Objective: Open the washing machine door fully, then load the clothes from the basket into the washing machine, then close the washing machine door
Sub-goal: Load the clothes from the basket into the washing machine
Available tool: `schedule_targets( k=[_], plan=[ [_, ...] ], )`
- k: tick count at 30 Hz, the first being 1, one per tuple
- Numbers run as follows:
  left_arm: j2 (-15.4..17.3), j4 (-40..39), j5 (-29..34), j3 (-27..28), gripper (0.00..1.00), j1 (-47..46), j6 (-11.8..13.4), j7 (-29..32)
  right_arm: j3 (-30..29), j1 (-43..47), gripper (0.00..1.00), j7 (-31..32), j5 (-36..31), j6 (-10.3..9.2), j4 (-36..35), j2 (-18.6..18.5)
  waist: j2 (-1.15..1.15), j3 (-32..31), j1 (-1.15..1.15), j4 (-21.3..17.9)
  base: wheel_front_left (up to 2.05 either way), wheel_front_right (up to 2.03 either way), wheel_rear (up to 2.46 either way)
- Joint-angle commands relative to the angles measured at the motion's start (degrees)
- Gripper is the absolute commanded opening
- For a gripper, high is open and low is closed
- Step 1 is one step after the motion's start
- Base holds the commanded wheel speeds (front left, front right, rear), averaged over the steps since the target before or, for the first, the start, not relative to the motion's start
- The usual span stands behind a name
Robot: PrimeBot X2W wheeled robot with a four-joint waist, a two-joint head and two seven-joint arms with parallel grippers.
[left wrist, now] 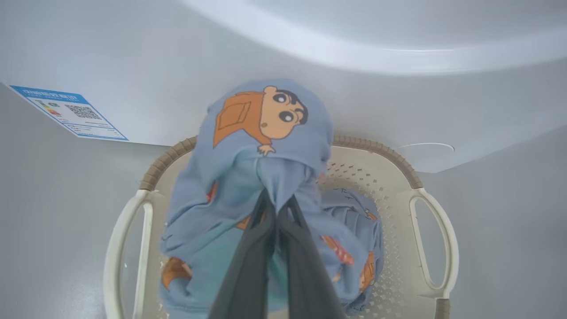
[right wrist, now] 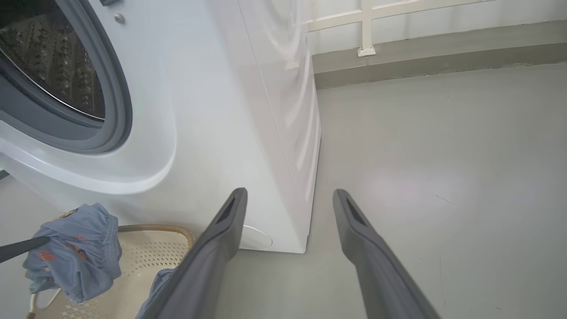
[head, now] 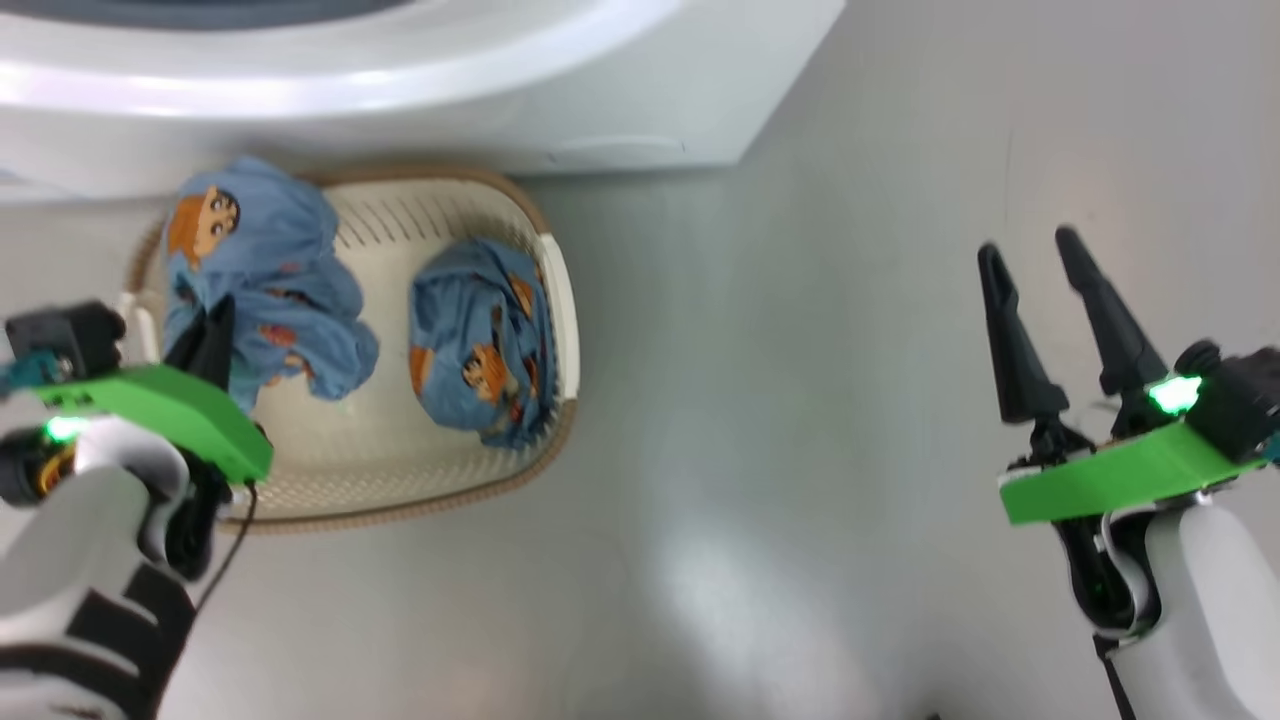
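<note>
The left gripper (left wrist: 277, 201) is clenched on a fold of one bundle of clothes (left wrist: 266, 146), pinched right at its fingertips. The rest of the cloth hangs around and below the fingers, over the basket (left wrist: 376, 148) beneath the gripper. The second bundle (head: 480, 345) lies in the basket, to this gripper's right. Beyond the fingertips rises the white washing machine (right wrist: 199, 110), its steel drum (right wrist: 53, 66) open higher up. The right gripper (head: 1028, 243) is released, fingers spread on nothing, well apart from the basket over bare floor (head: 800, 450).

The cloth looks soft, light and limp, so it should sag and swing. A thick gathered fold or the elastic hem seems a safer hold than a thin edge.

A blue sticker (left wrist: 71, 111) up and left of the left gripper carries a square code and coloured bars, but its print is too small to read. The cloth bears a cartoon boy's face, with no legible words
</note>
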Motion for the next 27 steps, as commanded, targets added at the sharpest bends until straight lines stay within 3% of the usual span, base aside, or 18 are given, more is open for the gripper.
schedule_targets(
  k=[1,12,27],
  plan=[
    [2.2,-1.4,1.8,3.1,0.00,1.9,-0.1,-0.6,1.2,2.3,1.00,-0.3,0.4,0.09,-0.9,-0.4,0.00,-5.6,0.00,2.1,0.00,0.00,0.00],
    [-0.9,-13.2,16.6,18.0,0.00,15.1,-0.1,-0.6,1.6,7.5,1.00,-0.3,1.4,0.09,1.3,-1.6,0.00,-16.3,0.00,3.5,0.00,0.00,0.00],
    [-4.2,-30.7,28.4,29.9,0.00,30.8,-0.1,-0.6,0.2,14.6,1.00,-0.3,2.0,0.09,2.2,-2.9,0.00,-25.4,0.00,3.8,0.00,0.00,0.00]
  ],
)
